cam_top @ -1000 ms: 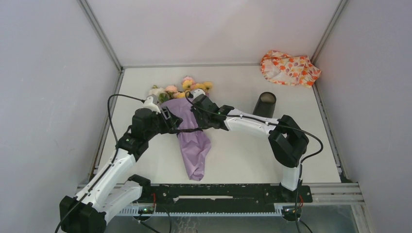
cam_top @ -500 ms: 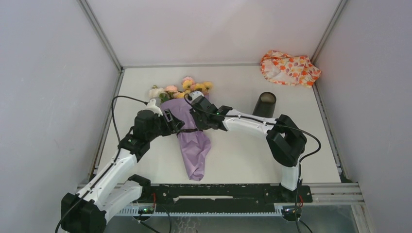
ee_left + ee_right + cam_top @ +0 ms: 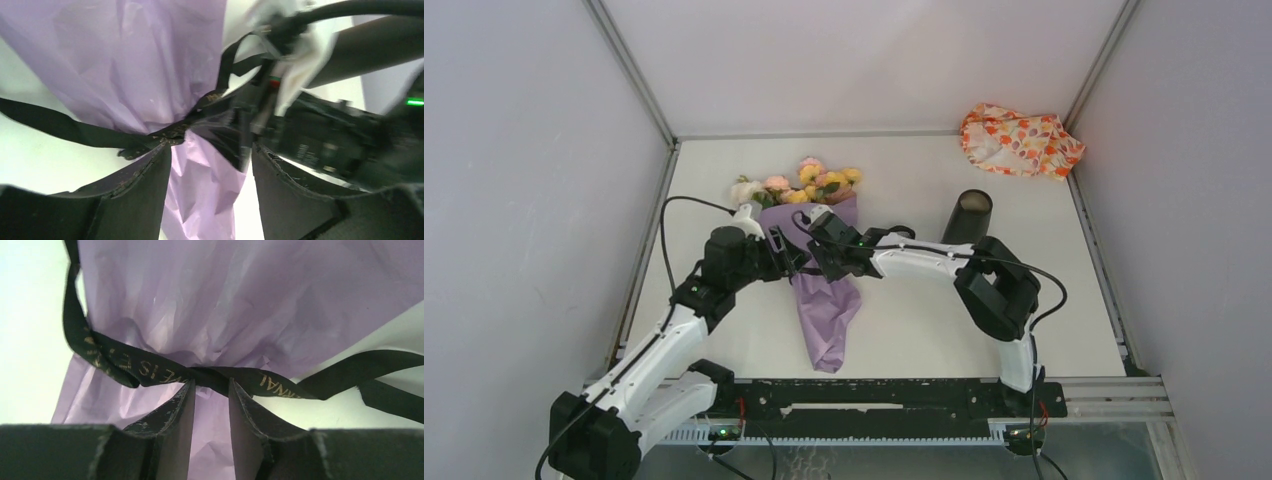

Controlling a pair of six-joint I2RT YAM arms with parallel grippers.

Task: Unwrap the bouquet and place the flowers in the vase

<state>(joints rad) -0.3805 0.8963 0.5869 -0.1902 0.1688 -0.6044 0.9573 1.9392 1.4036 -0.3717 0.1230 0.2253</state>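
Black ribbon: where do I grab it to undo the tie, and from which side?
Probably the free tail running clear of the wrapping paper, not the knot, which is cinched into the crumples. Bring the right claw down from above, pads across the flat band's width.

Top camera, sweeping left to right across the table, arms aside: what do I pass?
bouquet → vase → floral cloth

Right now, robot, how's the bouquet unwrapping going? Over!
Left gripper open, right gripper slightly open, both at the black ribbon knot. Bouquet lying flat, wrapped, ribbon tied. Vase upright, flowers not in it.
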